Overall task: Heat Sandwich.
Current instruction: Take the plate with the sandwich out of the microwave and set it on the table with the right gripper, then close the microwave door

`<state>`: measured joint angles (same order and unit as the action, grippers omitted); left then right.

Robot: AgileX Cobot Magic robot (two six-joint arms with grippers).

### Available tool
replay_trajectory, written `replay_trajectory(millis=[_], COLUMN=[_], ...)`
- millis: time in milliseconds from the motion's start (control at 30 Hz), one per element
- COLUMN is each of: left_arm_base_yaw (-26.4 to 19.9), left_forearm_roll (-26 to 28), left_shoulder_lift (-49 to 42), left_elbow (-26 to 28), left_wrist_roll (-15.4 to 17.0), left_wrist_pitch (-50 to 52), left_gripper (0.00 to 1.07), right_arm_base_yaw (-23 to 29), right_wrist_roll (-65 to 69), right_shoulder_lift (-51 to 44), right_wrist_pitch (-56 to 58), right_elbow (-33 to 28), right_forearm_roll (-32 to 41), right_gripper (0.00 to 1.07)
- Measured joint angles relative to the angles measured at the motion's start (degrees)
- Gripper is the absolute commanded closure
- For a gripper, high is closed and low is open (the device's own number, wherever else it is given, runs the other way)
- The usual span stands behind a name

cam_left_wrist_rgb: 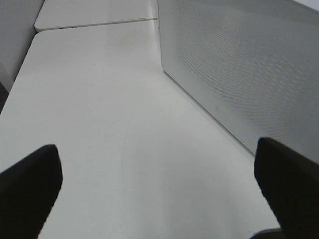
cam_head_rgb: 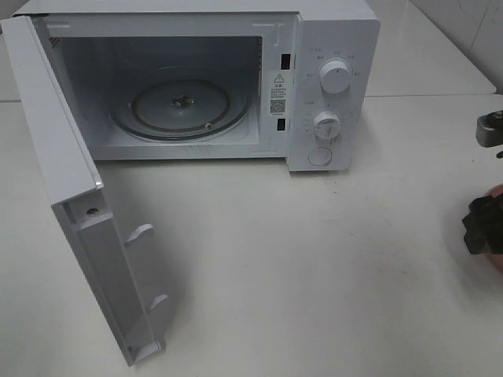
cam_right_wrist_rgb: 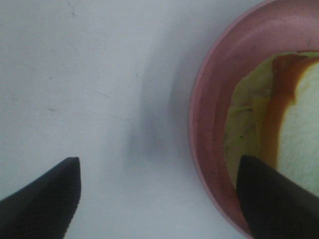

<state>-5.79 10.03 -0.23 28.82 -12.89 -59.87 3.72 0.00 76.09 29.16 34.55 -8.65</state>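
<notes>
1. The sandwich [cam_right_wrist_rgb: 299, 119], white bread with a golden-brown crust edge and a pale yellow-green layer, lies on the pink plate [cam_right_wrist_rgb: 209, 124], seen in my right wrist view; only part of it shows, cut by the picture's edge.
2. My right fingers [cam_right_wrist_rgb: 42, 196] stand wide apart with nothing clamped between them. One dark tip hangs over the bare table [cam_right_wrist_rgb: 89, 74]; the other tip overlaps the plate's inner wall and the sandwich's edge. Whether that tip touches bread or plate, I cannot tell.
3. The plate's rim lies in the gap between my two right tips, nearer the tip on the sandwich side.
4. In the high view my right gripper [cam_head_rgb: 481, 224] appears only as a dark block at the right edge of the table, well apart from the microwave [cam_head_rgb: 330, 78]; the sandwich itself cannot be made out there.
5. The microwave stands at the back of the table, its door [cam_head_rgb: 71, 196] swung fully open toward the left, the glass turntable [cam_head_rgb: 185, 106] bare inside.
6. My left fingers [cam_left_wrist_rgb: 30, 189] are likewise spread wide and hold nothing; they hover over the table beside the microwave's perforated side panel [cam_left_wrist_rgb: 239, 64].
</notes>
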Motion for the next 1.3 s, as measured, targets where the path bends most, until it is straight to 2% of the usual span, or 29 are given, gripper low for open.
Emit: replay_trajectory(millis=[100, 233, 533, 1000, 1300], left_arm_base_yaw=[0.00, 0.00, 0.00, 0.00, 0.00], left_forearm_roll=[0.00, 0.00, 0.00, 0.00, 0.00], left_shoulder_lift=[0.00, 0.00, 0.00, 0.00, 0.00], left_elbow=[0.00, 0.00, 0.00, 0.00, 0.00], left_wrist_roll=[0.00, 0.00, 0.00, 0.00, 0.00], left_wrist_pitch=[0.00, 0.00, 0.00, 0.00, 0.00], left_gripper=[0.05, 0.05, 0.05, 0.05, 0.05], right_arm_base_yaw=[0.00, 0.00, 0.00, 0.00, 4.13], right_wrist_roll=[-1.38, -4.70, -5.96, -5.61, -1.38], right_shoulder_lift=[-2.52, -10.49, -21.72, -37.93, -51.17], right_wrist_pitch=[1.38, 7.62, 16.16, 29.34, 33.80], right_elbow=[0.00, 1.03, 1.32, 1.32, 1.32], right_forearm_roll=[2.69, 9.97, 16.39, 19.25, 16.10], right_gripper=[0.24, 0.25, 0.27, 0.30, 0.31])
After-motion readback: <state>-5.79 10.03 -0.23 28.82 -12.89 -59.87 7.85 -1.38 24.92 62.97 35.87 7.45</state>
